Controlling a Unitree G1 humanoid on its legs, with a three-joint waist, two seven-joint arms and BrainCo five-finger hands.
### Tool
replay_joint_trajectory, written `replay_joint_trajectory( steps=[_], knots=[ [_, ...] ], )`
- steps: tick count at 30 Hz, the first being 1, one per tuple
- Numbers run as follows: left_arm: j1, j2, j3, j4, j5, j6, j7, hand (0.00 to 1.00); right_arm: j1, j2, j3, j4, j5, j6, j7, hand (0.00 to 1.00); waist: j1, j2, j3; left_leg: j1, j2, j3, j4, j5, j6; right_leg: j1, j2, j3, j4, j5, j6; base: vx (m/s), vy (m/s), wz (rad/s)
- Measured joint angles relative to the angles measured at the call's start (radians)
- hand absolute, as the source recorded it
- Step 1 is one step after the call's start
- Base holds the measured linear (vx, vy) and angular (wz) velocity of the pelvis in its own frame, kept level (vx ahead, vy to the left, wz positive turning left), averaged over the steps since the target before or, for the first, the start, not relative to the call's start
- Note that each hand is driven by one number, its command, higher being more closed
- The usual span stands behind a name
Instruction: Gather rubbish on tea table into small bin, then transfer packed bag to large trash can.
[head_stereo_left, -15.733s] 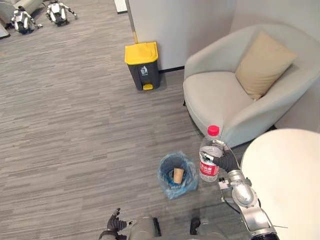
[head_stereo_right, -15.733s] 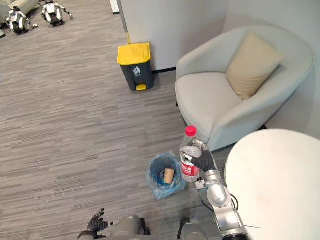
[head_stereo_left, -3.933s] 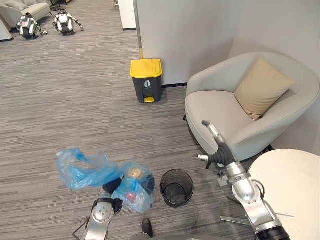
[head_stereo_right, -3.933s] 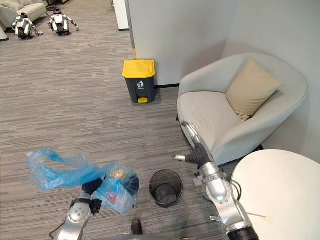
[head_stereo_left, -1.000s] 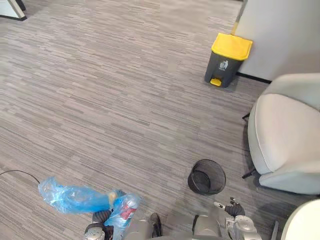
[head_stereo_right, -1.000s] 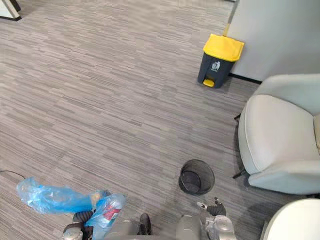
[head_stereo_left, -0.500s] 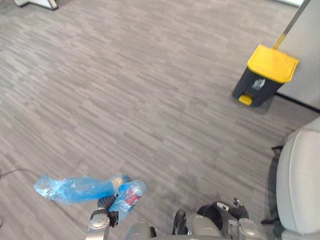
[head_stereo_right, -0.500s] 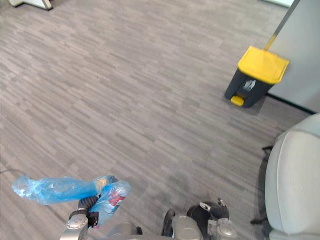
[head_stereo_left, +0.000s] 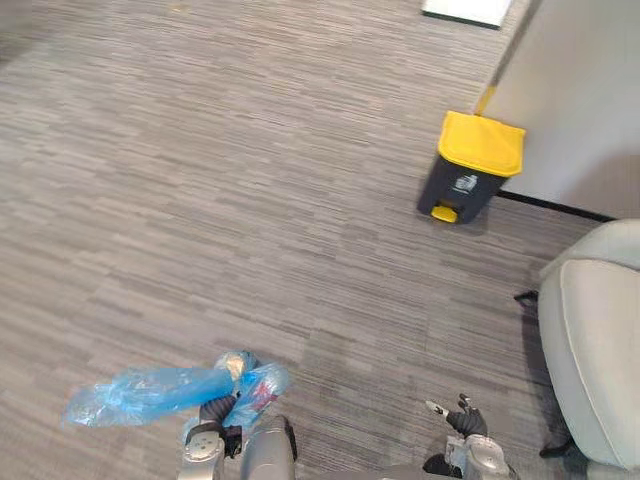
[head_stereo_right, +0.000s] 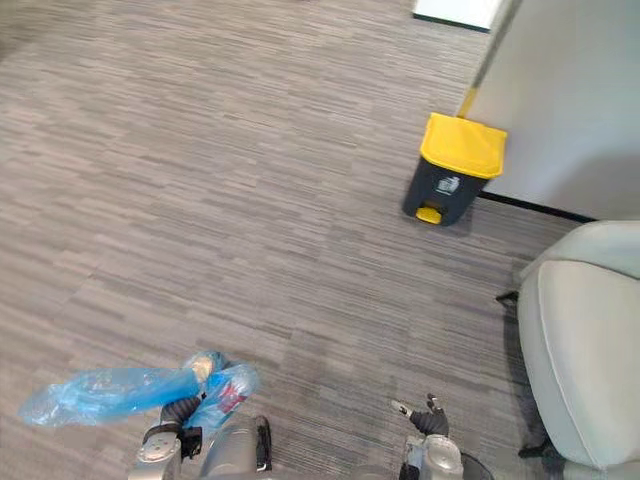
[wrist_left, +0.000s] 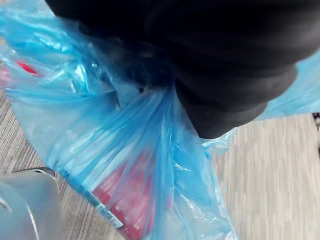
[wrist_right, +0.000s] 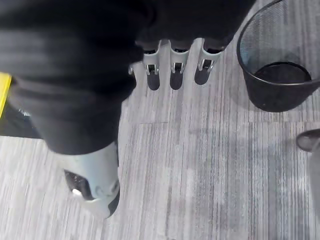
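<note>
Head views, looking down on grey striped carpet (head_stereo_left: 250, 180). Lower left: left hand (head_stereo_left: 213, 411) clamped round the gathered neck of the blue plastic bag (head_stereo_left: 140, 392), fingers curled on the film. Bag is off the floor. Its loose top lies out to the robot's left; its filled end bulges just right of the hand. Contents seen thru the film: clear bottle (head_stereo_left: 262, 388) w/ a red band, and a tan item (head_stereo_left: 236, 364) beside it, too small to identify. Left wrist view: same bag bunched under the dark cover, w/ the red label (wrist_left: 122, 197) showing thru the blue folds. Lower right: right hand (head_stereo_left: 462, 418) holds nothing, fingers (wrist_right: 174, 64) straight and apart, thumb off to one side; it hangs over bare carpet. Right wrist view: small black mesh bin (wrist_right: 280, 70) upright on the floor near the fingertips, not touched. Far side: large trash can (head_stereo_left: 468, 170), dark grey body, yellow lid shut, yellow pedal, standing against the pale wall (head_stereo_left: 580, 90), well apart from bag and both hands. Right edge: light-grey armchair (head_stereo_left: 600, 330), partly cut off.
</note>
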Motion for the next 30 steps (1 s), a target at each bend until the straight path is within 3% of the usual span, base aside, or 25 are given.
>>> replay_joint_trajectory(
  steps=[2,3,5,7,9,10,11,12,14,16,18,19,21,22,24,26,27,28,29,30],
  knots=[
    [0.007,0.007,-0.009,0.006,0.000,0.003,0.000,1.00,-0.008,0.000,0.002,0.023,-0.002,0.001,0.001,0.00,-0.009,0.002,0.001,0.074,-0.009,0.045,-0.046,-0.011,0.017,-0.062,-0.031,-0.025,0.147,0.041,0.003,0.24,0.162,-0.71],
    [0.003,0.021,-0.015,0.006,-0.002,0.003,0.000,1.00,-0.015,-0.004,0.005,0.054,-0.002,0.003,0.001,0.00,-0.012,0.023,0.015,0.145,-0.008,0.075,-0.096,-0.016,0.023,-0.117,-0.042,-0.092,0.250,0.024,-0.026,0.24,0.095,-0.54],
    [-0.003,0.035,-0.016,0.006,-0.005,0.001,0.000,1.00,-0.032,-0.024,0.036,0.093,-0.004,0.007,0.003,0.00,-0.015,0.038,0.019,0.212,-0.003,0.103,-0.161,-0.010,0.014,-0.180,-0.039,-0.212,0.265,-0.005,-0.078,0.25,0.014,-0.40],
    [-0.010,0.043,-0.015,0.007,-0.006,0.000,0.000,1.00,-0.059,-0.045,0.052,0.116,-0.005,0.009,0.004,0.00,-0.028,0.040,0.023,0.251,0.007,0.123,-0.199,-0.008,0.010,-0.249,-0.024,-0.331,0.205,-0.015,-0.101,0.27,-0.082,-0.25],
    [-0.022,0.059,-0.015,0.020,-0.007,0.000,0.000,1.00,-0.082,-0.068,0.063,0.129,-0.006,0.013,0.003,0.00,-0.040,0.040,0.032,0.291,0.020,0.134,-0.233,-0.008,-0.017,-0.290,0.007,-0.424,0.042,0.029,-0.127,0.27,-0.126,-0.10],
    [-0.025,0.075,-0.015,0.038,-0.006,-0.001,0.000,1.00,-0.079,-0.077,0.062,0.132,-0.007,0.013,0.001,0.00,-0.051,0.015,0.043,0.334,0.006,0.129,-0.250,-0.016,-0.052,-0.283,0.033,-0.452,-0.098,0.201,-0.210,0.36,-0.158,0.00],
    [-0.037,0.066,-0.016,0.058,-0.006,0.001,0.000,1.00,-0.082,-0.092,0.060,0.141,-0.008,0.013,0.000,0.00,-0.061,0.020,0.046,0.349,0.016,0.115,-0.256,-0.018,-0.067,-0.260,0.047,-0.458,-0.101,0.193,-0.246,0.52,-0.221,-0.19],
    [-0.043,0.065,-0.017,0.068,-0.006,-0.001,-0.002,1.00,-0.101,-0.107,0.041,0.154,-0.011,0.013,-0.001,0.00,-0.061,0.043,0.048,0.365,0.034,0.097,-0.284,0.000,-0.095,-0.260,0.073,-0.463,-0.101,0.168,-0.253,0.38,-0.166,-0.25],
    [-0.065,0.063,-0.029,0.083,-0.004,-0.001,-0.002,1.00,-0.105,-0.121,0.013,0.156,-0.011,0.013,-0.002,0.00,-0.066,0.059,0.057,0.377,0.040,0.077,-0.290,0.005,-0.104,-0.269,0.078,-0.462,-0.062,0.117,-0.260,0.33,-0.165,-0.17],
    [-0.083,0.056,-0.046,0.084,-0.003,-0.001,-0.004,1.00,-0.083,-0.119,-0.006,0.159,-0.010,0.016,-0.001,0.00,-0.066,0.062,0.058,0.343,0.068,0.053,-0.158,0.011,-0.123,-0.238,0.083,-0.462,-0.053,0.072,-0.252,0.32,-0.177,0.01],
    [-0.070,0.028,-0.044,0.080,-0.003,-0.002,-0.007,1.00,-0.051,-0.112,-0.003,0.149,-0.009,0.019,-0.001,0.00,-0.062,0.078,0.064,0.228,0.153,-0.044,0.235,0.055,-0.210,-0.108,0.138,-0.457,-0.127,0.056,-0.262,0.36,-0.140,-0.14],
    [-0.061,0.021,-0.044,0.076,-0.003,-0.003,-0.008,1.00,-0.048,-0.109,0.000,0.142,-0.008,0.019,-0.001,0.00,-0.060,0.081,0.064,0.198,0.171,-0.054,0.330,0.051,-0.205,-0.082,0.154,-0.449,-0.142,0.051,-0.267,0.30,-0.036,-0.50],
    [-0.040,0.009,-0.044,0.060,-0.003,-0.003,-0.009,1.00,-0.043,-0.083,0.002,0.092,-0.005,0.017,-0.002,0.00,-0.044,0.072,0.069,0.072,0.181,-0.054,0.525,0.009,-0.131,-0.013,0.174,-0.398,-0.169,0.020,-0.278,0.27,0.017,-0.65],
    [-0.040,0.008,-0.045,0.060,-0.003,-0.003,-0.009,1.00,-0.042,-0.080,0.002,0.085,-0.005,0.017,-0.002,0.00,-0.036,0.068,0.068,0.040,0.175,-0.049,0.522,0.002,-0.120,-0.003,0.175,-0.384,-0.177,0.016,-0.274,0.27,0.045,-0.67],
    [-0.039,0.007,-0.041,0.041,-0.004,-0.003,-0.008,1.00,-0.050,-0.067,-0.007,0.079,-0.006,0.018,-0.005,0.00,0.000,0.059,0.075,-0.047,0.149,-0.035,0.369,-0.023,-0.076,0.034,0.172,-0.325,-0.199,0.014,-0.254,0.32,0.122,-0.77],
    [-0.040,0.006,-0.036,0.038,-0.004,-0.003,-0.008,1.00,-0.056,-0.057,-0.007,0.077,-0.006,0.019,-0.007,0.00,0.002,0.055,0.077,-0.077,0.118,-0.048,0.229,-0.022,-0.072,0.059,0.158,-0.303,-0.207,0.005,-0.226,0.30,0.183,-0.45],
    [-0.043,-0.001,-0.036,0.037,-0.004,-0.003,-0.007,1.00,-0.059,-0.052,-0.010,0.078,-0.006,0.018,-0.020,0.00,0.001,0.052,0.078,-0.087,0.059,-0.097,0.018,0.006,-0.093,0.077,0.134,-0.280,-0.208,-0.020,-0.183,0.26,0.217,-0.36],
    [-0.043,-0.006,-0.036,0.037,-0.005,-0.004,-0.006,1.00,-0.058,-0.055,-0.012,0.081,-0.006,0.017,-0.022,0.00,0.002,0.060,0.073,-0.082,0.045,-0.119,-0.057,0.069,-0.084,0.084,0.135,-0.269,-0.207,-0.030,-0.166,0.50,0.392,-0.65],
    [-0.037,-0.006,-0.036,0.045,-0.005,-0.003,-0.005,1.00,-0.062,-0.052,-0.014,0.098,-0.006,0.019,-0.023,0.00,0.021,0.052,0.071,-0.058,0.015,-0.124,-0.062,0.139,-0.023,0.100,0.121,-0.231,-0.212,-0.047,-0.133,0.37,0.276,-0.42],
    [-0.035,-0.006,-0.036,0.045,-0.005,-0.002,-0.004,1.00,-0.057,-0.045,-0.014,0.098,-0.006,0.020,-0.022,0.00,0.018,0.036,0.061,-0.061,-0.002,-0.119,-0.054,0.116,-0.024,0.107,0.103,-0.225,-0.226,-0.049,-0.126,0.50,0.326,-0.29]
  ],
)
